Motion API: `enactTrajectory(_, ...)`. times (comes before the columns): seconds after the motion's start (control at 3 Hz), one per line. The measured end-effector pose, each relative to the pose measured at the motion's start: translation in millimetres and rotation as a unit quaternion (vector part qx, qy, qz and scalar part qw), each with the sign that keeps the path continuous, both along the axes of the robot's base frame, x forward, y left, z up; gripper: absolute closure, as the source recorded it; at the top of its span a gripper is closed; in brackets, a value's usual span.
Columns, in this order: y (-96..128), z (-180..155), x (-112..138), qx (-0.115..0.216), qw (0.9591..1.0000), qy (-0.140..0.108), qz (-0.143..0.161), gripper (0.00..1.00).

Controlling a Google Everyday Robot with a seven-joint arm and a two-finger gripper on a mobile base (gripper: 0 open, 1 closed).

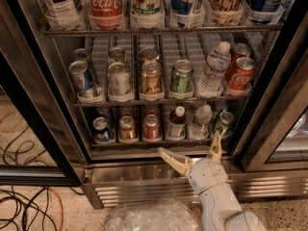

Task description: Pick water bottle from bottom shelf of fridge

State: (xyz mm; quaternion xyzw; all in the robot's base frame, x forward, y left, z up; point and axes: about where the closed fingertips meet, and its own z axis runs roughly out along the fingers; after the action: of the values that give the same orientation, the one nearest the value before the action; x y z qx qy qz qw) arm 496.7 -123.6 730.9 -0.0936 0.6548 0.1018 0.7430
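Observation:
The water bottle [201, 121], small, clear and white-capped, stands upright on the bottom shelf [130, 151] of the fridge [144, 189], second lane from the right. My gripper [190, 145] hangs open just in front of and below the shelf lip, slightly left of the bottle. Its left finger [169, 157] points left along the lip. Its right finger [216, 145] reaches up below a green can [224, 121]. Nothing is between the fingers.
A dark-liquid bottle [177, 123] stands left of the water bottle, with three cans [127, 128] further left. The middle shelf holds cans and a taller clear bottle [213, 71]. A black door frame [269, 124] stands at the right. Crumpled plastic [149, 218] and cables [24, 201] lie on the floor.

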Motion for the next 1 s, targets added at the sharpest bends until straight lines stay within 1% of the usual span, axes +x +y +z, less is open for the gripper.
enactTrajectory(0.33,-1.1,-3.2,3.7,0.008,0.9999,0.012,-0.001,0.0)
enactTrajectory(0.67,-11.8,-9.4,9.4,0.001,0.9996,0.023,-0.015,0.0)
enactTrajectory(1.0,-23.6,-22.2,17.4,-0.013,0.9994,0.012,-0.031,0.0)
